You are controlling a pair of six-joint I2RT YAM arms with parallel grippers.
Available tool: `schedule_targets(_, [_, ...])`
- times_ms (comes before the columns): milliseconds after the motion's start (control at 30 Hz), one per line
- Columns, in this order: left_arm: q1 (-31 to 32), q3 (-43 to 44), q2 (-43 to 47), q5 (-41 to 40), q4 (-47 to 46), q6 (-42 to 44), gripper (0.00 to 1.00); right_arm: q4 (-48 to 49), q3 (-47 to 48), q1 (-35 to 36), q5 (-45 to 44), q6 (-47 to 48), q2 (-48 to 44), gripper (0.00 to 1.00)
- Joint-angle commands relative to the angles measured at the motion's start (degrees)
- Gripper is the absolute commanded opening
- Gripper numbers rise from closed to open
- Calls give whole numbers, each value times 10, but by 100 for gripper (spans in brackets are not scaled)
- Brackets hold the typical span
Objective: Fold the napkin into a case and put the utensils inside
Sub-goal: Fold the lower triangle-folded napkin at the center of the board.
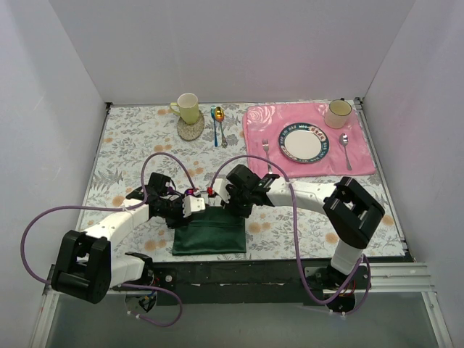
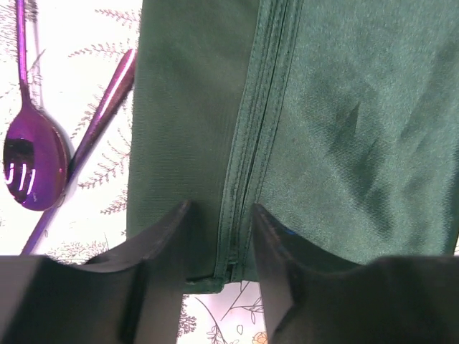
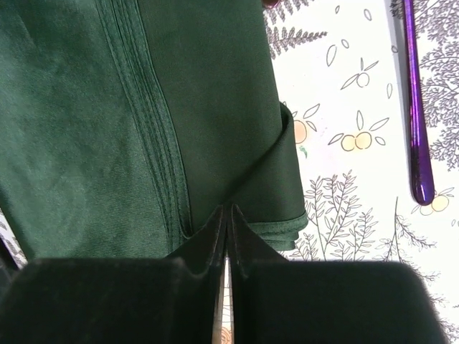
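The dark green napkin point(image 1: 209, 233) lies folded on the floral tablecloth near the front edge. At its far edge my left gripper point(image 1: 191, 206) stands open, its jaws on either side of a stitched hem of the napkin point(image 2: 323, 122) without closing on it. Just to the right, my right gripper point(image 1: 218, 199) is shut on the napkin point(image 3: 86, 129), pinching a fold near one corner so a crease rises to its tips point(image 3: 226, 211). A purple spoon point(image 2: 32, 168) and a second purple handle point(image 2: 104, 115) lie beside the cloth. One purple handle point(image 3: 417, 107) shows in the right wrist view.
At the back stand a yellow mug point(image 1: 188, 107) on a coaster, blue and gold spoons point(image 1: 217, 123), and a pink placemat point(image 1: 362, 159) bearing a plate point(image 1: 304, 142), a silver fork point(image 1: 266, 150), a silver spoon point(image 1: 346, 148) and a cup point(image 1: 338, 112).
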State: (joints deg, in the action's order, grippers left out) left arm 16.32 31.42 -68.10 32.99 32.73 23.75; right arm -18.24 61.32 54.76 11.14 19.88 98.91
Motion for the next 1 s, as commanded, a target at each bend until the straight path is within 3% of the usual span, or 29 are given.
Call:
schedule_targets(0, [6,-7,-5,-6,-11,25,34,-15,13,2,6,0,15,12])
schedule_targets(167, [10,-16,-6,-9,-10,32,27,-25,20,1,-8,-4,27,27])
schedule_targets(333, [13,-20,-8,-10,-11,33,20,-30,24,1,-10,-5,32,32])
schedule_targets(433, [13,-15,-8,-7,-11,29,10,-30,28,2,-12,-3,33,19])
schedule_targets(467, [13,-14,-7,-6,-10,29,7,-30,29,1,-16,-2,34,6])
schedule_targets(500, [13,-10,-5,-3,-9,27,3,-30,31,1,-17,-2,34,1])
schedule_targets(967, [14,20,44,22,45,17,0,-57,45,-1,5,19,-1,1])
